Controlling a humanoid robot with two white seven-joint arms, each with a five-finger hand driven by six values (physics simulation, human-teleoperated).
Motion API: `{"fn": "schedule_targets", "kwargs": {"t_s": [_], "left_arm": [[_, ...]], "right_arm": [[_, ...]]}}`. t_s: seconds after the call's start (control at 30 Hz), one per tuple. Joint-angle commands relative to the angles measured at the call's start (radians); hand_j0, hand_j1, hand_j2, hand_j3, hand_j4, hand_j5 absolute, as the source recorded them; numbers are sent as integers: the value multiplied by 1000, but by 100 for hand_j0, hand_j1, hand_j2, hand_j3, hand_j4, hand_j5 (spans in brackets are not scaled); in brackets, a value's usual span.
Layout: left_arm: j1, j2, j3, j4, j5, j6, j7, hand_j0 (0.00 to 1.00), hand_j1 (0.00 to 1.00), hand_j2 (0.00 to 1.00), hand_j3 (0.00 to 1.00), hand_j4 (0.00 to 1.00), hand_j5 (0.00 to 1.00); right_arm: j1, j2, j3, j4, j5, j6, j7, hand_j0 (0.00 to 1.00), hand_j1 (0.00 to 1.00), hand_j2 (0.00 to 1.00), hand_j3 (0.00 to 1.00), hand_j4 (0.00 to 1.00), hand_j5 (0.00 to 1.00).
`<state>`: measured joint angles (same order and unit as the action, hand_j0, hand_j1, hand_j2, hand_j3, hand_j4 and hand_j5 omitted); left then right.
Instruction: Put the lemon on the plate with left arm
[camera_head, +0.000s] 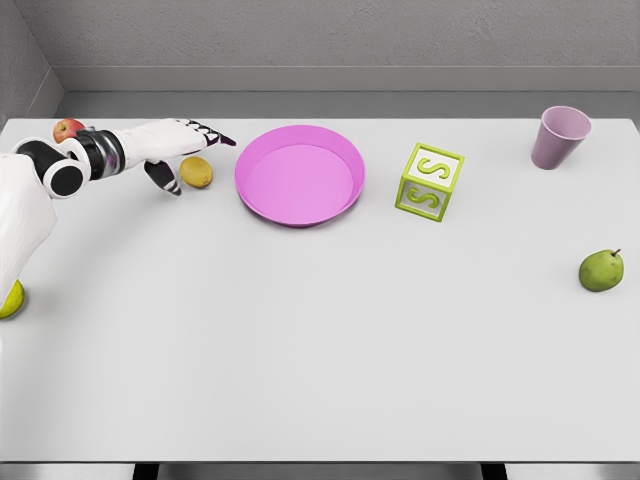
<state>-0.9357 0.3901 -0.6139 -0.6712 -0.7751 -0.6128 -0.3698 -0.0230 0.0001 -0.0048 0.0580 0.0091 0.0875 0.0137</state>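
Observation:
A small yellow-brown lemon (196, 172) lies on the white table just left of the pink plate (300, 180), apart from its rim. My left hand (196, 157) reaches in from the left edge and hovers over the lemon. Its fingers (207, 132) stretch above and behind the fruit, and the thumb (165, 178) hangs down on its left side. The hand is open and holds nothing; I cannot tell whether it touches the lemon. The plate has nothing on it.
A red apple (68, 128) peeks out behind my left forearm. A yellow-green fruit (10, 300) sits at the left edge, partly hidden by the arm. A green S block (430, 182), a purple cup (560, 137) and a green pear (601, 270) stand to the right.

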Motion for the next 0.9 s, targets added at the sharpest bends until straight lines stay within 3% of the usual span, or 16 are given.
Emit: {"fn": "schedule_targets", "kwargs": {"t_s": [0.0,0.87], "left_arm": [[0,0,2,10,3,2,11,100,100,100,100,100,100],[0,-14,-3,44,-30,2,20,100,100,100,100,100,100]], "right_arm": [[0,0,0,0,0,0,0,100,100,100,100,100,100],[0,0,0,0,0,0,0,100,100,100,100,100,100]]}}
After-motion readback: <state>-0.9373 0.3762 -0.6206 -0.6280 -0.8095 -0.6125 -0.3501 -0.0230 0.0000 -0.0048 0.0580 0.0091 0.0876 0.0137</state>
